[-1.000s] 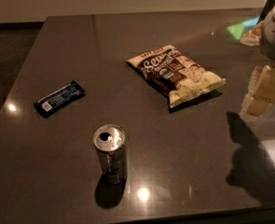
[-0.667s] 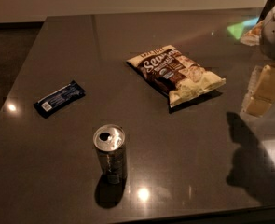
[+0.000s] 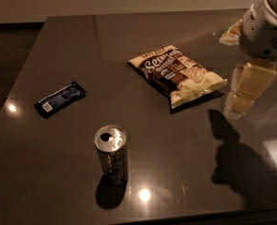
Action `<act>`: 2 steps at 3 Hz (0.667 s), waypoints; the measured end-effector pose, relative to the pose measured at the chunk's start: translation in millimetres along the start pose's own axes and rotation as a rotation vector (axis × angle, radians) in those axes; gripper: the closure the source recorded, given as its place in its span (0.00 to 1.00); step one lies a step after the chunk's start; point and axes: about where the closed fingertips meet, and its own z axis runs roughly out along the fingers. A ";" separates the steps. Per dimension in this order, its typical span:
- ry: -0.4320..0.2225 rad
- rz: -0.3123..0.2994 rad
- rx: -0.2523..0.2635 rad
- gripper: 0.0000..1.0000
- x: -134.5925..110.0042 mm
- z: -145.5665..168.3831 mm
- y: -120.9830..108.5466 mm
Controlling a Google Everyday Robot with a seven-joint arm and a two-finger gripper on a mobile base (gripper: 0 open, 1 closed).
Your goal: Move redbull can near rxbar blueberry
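The redbull can (image 3: pixel 111 154) stands upright on the dark table (image 3: pixel 58 172) near the front, with its silver top and open tab hole showing. The rxbar blueberry (image 3: pixel 60 99), a flat dark blue bar with a white patch at its near end, lies to the can's upper left, about a can's height away. My gripper (image 3: pixel 240 103) hangs at the right edge of the view, pale cream below the white arm housing (image 3: pixel 265 25). It is above the table, far right of the can, and holds nothing that I can see.
A large brown-and-cream snack bag (image 3: pixel 177 74) lies in the middle of the table between the gripper and the can. The arm casts a dark shadow (image 3: pixel 236 165) on the table at the front right. The table's front edge runs just below the can.
The arm and gripper have shifted slightly left over the table. The can, the bar and the snack bag have not moved.
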 end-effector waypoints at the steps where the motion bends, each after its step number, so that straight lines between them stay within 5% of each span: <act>1: -0.086 -0.075 -0.063 0.00 -29.6 16.5 14.0; 2: -0.196 -0.149 -0.144 0.00 -60.0 28.7 39.1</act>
